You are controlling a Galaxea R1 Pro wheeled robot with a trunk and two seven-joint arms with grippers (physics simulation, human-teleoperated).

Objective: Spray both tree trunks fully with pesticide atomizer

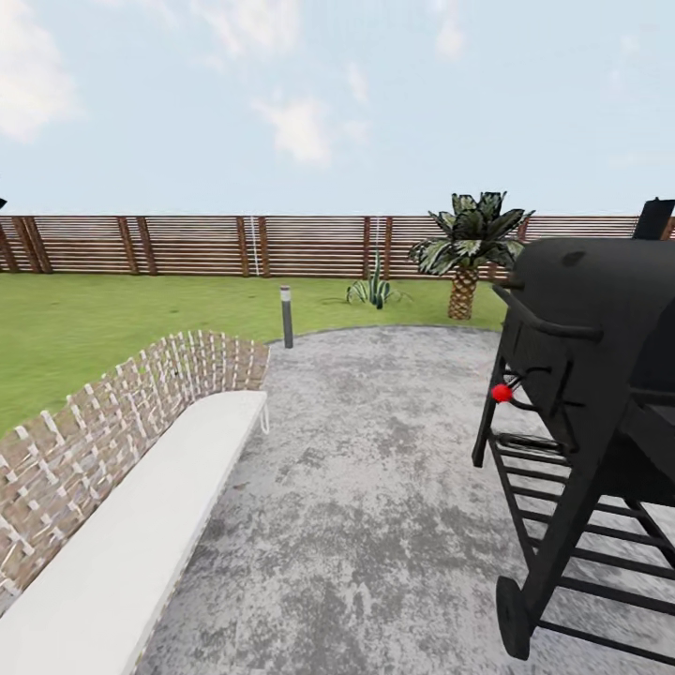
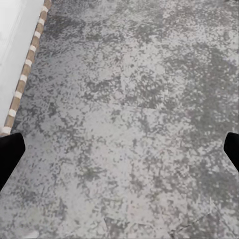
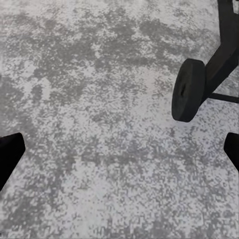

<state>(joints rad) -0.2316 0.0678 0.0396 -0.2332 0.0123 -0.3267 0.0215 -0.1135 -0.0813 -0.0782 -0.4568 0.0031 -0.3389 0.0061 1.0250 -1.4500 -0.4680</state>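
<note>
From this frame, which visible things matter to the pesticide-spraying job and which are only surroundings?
Job-related:
- garden lawn
- short palm
- left gripper, open, over paving
- right gripper, open, over paving

Just surroundings:
- black grill, with its wheel
- wicker bench
- bollard post
- wooden fence

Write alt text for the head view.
A grey paved patio runs ahead between a black barbecue smoker on the right and a white-cushioned wicker bench on the left. Beyond lie green lawn, a short bollard light, a small palm and a brown slatted fence under pale sky.
</note>
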